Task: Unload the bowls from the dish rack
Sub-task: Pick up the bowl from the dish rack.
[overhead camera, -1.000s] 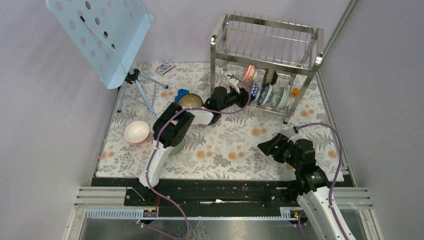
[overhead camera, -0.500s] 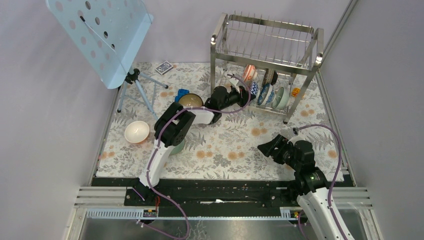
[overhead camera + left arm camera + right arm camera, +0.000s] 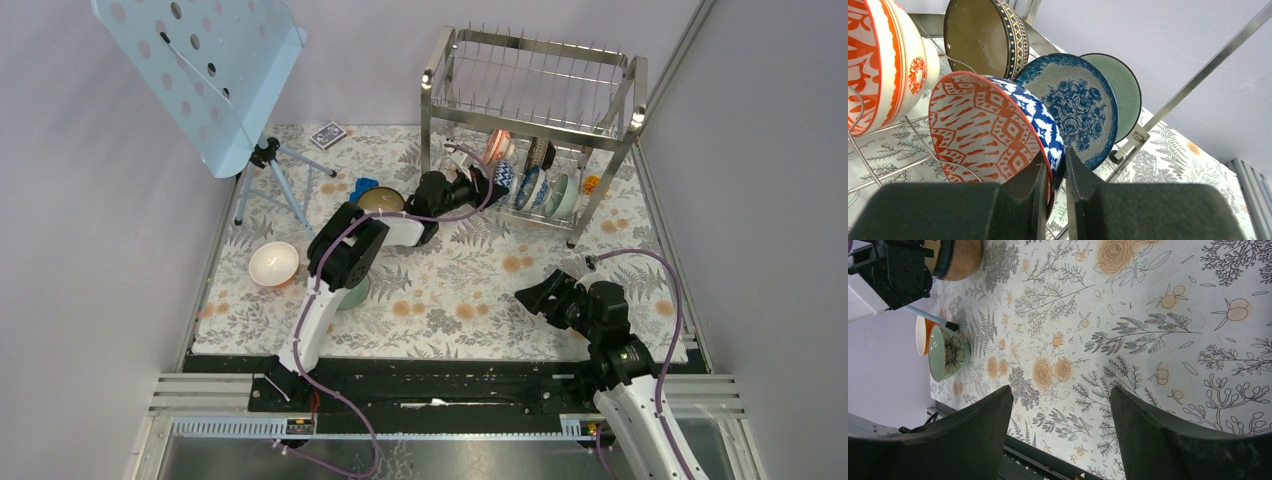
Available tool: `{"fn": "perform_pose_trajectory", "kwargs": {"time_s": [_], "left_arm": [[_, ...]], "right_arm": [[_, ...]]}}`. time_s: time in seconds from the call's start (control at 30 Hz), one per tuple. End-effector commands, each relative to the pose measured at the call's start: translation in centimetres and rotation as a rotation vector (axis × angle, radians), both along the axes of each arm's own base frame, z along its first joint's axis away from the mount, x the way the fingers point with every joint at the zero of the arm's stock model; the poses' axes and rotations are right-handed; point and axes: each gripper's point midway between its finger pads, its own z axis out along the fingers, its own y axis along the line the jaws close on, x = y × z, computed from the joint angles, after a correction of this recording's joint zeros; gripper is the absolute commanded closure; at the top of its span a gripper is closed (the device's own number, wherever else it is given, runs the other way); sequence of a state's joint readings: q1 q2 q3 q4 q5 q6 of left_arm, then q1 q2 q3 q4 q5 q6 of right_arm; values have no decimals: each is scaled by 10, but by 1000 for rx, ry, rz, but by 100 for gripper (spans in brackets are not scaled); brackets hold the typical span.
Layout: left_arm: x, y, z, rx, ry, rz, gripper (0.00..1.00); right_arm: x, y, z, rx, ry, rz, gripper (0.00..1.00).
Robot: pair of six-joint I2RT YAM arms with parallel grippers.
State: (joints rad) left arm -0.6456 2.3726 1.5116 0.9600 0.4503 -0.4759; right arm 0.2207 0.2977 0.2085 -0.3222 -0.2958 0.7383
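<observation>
1. The dish rack [image 3: 535, 110] stands at the far right of the table [image 3: 450, 290], with bowls on edge in its lower tier.
2. The left gripper [image 3: 1054, 167] reaches into that tier from the left. Its fingers are nearly together, pinching the rim of the orange-patterned bowl [image 3: 983, 130], which is blue and white outside.
3. Just right of it stand a blue floral bowl [image 3: 1073, 110] and then a pale green bowl [image 3: 1125, 92].
4. In the far row are a dark bowl [image 3: 973, 35] and an orange-and-white bowl [image 3: 878, 60].
5. The right gripper [image 3: 1060, 405] hangs over the near right of the table, jaws wide apart and empty.
6. A white bowl [image 3: 273, 263] sits on the table at the left.
</observation>
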Motion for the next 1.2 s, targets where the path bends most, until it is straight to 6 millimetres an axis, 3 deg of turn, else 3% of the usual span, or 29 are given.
{"fn": "perform_pose_trajectory", "kwargs": {"time_s": [0.0, 0.27, 0.63, 1.17], "left_arm": [[2, 12, 56, -151, -115, -22, 100], [-1, 24, 90, -271, -128, -55, 100], [-13, 28, 122, -384, -129, -101, 100], [-29, 39, 141, -458, -118, -126, 100]], "right_arm": [[5, 1, 7, -2, -50, 3, 22], [5, 2, 8, 0, -58, 9, 22], [5, 2, 8, 3, -61, 9, 22], [5, 3, 10, 7, -72, 12, 22]]}}
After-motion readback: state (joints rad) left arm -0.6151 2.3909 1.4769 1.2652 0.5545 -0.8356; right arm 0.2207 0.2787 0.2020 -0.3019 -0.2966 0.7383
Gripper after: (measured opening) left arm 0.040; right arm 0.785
